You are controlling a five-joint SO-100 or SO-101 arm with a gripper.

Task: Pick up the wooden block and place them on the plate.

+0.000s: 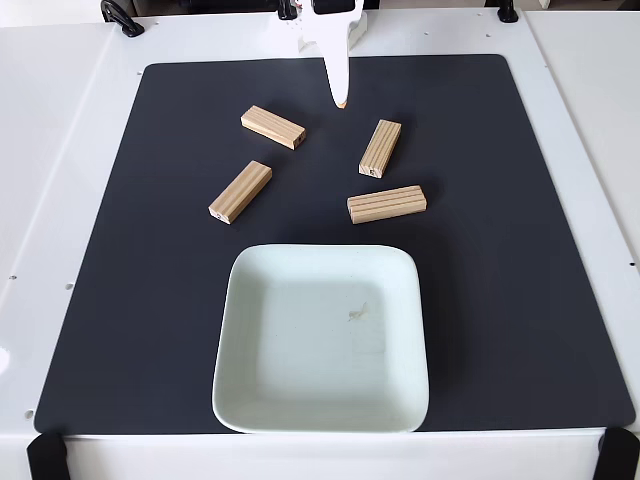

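Fixed view gave us four wooden blocks (273,127) (240,191) (380,148) (386,203) and one bare plate (250,400). We couldn't tell whether the gripper (340,100) was parted.

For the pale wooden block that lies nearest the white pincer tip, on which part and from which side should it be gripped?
Grip the pale rectangular wooden block at its middle, across the two long faces, with the white pincer coming straight down from above. It lies flat on the black mat, slanted in the fixed view, so the pincer probably needs turning to match. The neighbouring blocks lie well apart.

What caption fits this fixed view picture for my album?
Four wooden blocks wait on a black mat above an empty plate, robot hand hovering.
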